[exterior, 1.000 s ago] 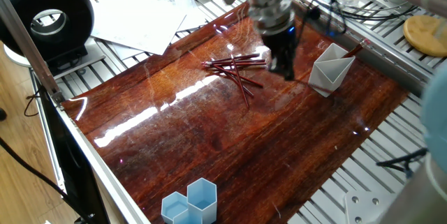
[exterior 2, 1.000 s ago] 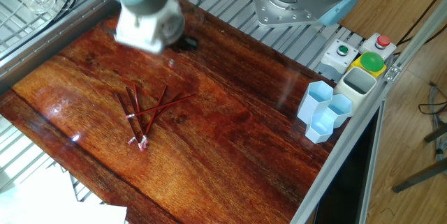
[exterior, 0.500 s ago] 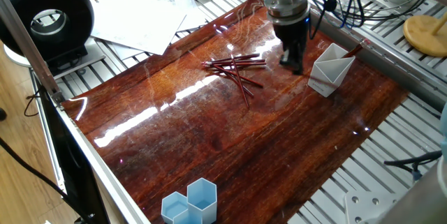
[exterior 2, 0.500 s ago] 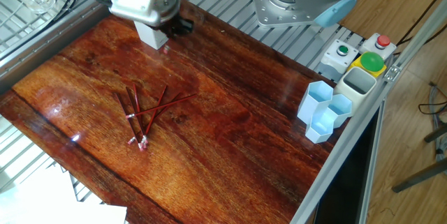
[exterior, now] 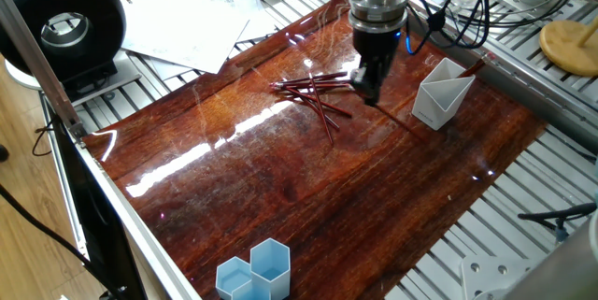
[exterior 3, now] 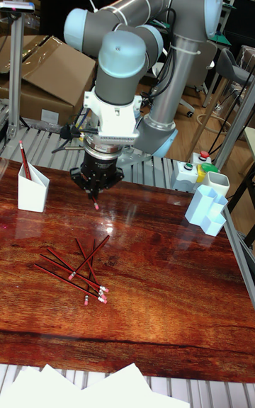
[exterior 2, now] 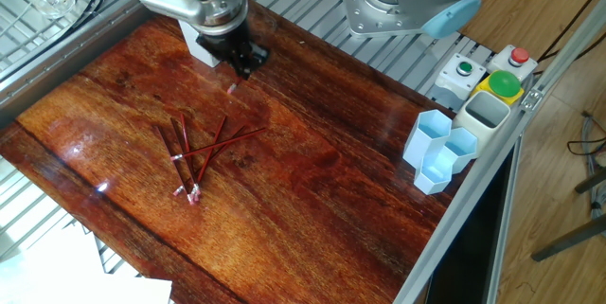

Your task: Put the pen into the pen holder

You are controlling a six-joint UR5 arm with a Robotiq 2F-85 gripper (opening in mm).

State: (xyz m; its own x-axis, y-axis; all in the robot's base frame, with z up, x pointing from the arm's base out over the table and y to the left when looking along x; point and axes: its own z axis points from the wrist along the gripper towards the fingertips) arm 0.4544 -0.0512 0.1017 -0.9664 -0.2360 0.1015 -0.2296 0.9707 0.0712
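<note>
Several red pens [exterior: 316,94] lie crossed in a loose pile on the wooden tabletop, also seen as pens [exterior 2: 197,151] and pens [exterior 3: 76,271]. The white pen holder [exterior: 439,97] stands to their right with one red pen leaning in it; the tall view shows the pen holder [exterior 3: 32,190] at the left. My gripper [exterior: 369,90] hangs low between pile and holder, just past the pile's right end. Its dark fingers taper to a point in the tall view, gripper [exterior 3: 95,198], with a red pen visible between them. From the other side my gripper [exterior 2: 244,61] partly hides the holder.
Light blue hexagonal cups [exterior 2: 438,149] stand at the table's far end, with a button box [exterior 2: 488,75] behind them. Loose paper sheets [exterior: 192,27] lie off the left edge. Cables [exterior: 458,10] and a metal rail run behind the holder.
My gripper has moved away from the pen holder and back toward the pile of pens. The pens and the holder have not moved.
</note>
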